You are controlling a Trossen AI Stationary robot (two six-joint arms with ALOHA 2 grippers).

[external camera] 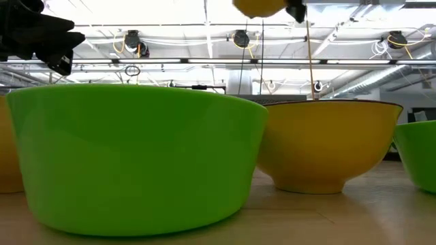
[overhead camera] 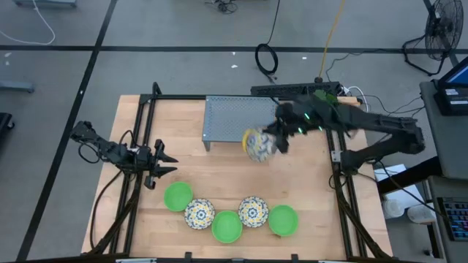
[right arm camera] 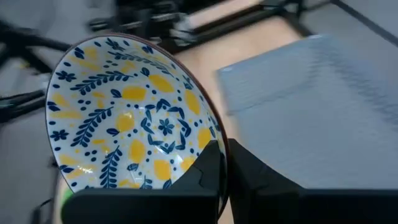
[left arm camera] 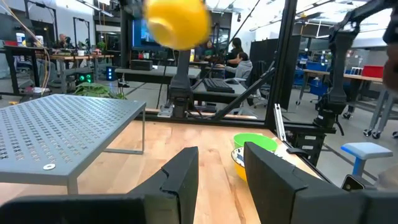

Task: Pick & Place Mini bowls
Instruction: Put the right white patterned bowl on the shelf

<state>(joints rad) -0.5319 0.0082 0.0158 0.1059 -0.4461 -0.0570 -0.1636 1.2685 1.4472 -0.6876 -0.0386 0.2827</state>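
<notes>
While gripped by its rim between the closed fingers of the right gripper point(overhead camera: 272, 140), one floral bowl point(overhead camera: 257, 145) hangs in the air, tilted, just off the front right corner of the grey perforated stand point(overhead camera: 238, 117) near the bench's far edge. Seen from the right wrist: blue-and-yellow pattern of the held bowl facing the camera, dark fingers point(right arm camera: 208, 171) clamped on its rim, grey stand beside it. Counted along the near edge of the bench point(overhead camera: 139, 219): five bowls in a loose zigzag row, three plain green and two floral. From the left: a green bowl point(overhead camera: 178, 196), a floral one point(overhead camera: 199, 213), a green one point(overhead camera: 227, 226), a floral one point(overhead camera: 253, 211), and a green one point(overhead camera: 283, 220) closest to the right edge. Six bowls in all, then, three of each kind. Parked low over the left edge of the bench: the left gripper point(overhead camera: 164, 165), fingers point(left arm camera: 183, 177) apart with nothing between them, pointed towards the right across the boards. From table height, only yellow undersides of the floral bowls visible beside the big green wall of the middle bowl.
</notes>
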